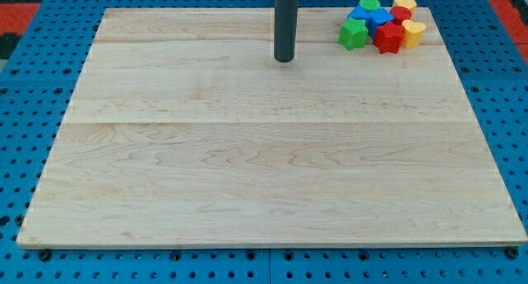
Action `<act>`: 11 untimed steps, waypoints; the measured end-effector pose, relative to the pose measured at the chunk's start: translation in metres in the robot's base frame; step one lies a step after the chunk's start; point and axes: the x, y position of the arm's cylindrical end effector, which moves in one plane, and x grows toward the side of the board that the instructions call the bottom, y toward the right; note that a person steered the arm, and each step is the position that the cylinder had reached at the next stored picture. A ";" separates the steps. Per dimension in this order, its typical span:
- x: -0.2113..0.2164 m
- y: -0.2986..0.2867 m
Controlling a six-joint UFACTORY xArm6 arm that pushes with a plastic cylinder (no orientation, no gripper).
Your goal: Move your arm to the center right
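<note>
Tip (285, 59) of the dark rod was seen resting on the wooden board (247, 177) near the view's top, slightly right of centre; no gripper was fitted, so no opening or closing could be told. It was well apart from the blocks clustered at the view's top right: a green block (353, 35), a blue block (373, 19), a red block (388, 38) and a yellow block (413, 32), with others behind. A sweep taken too high toward the right edge, it was judged, could knock that cluster.
</note>
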 end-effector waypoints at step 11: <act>0.155 0.161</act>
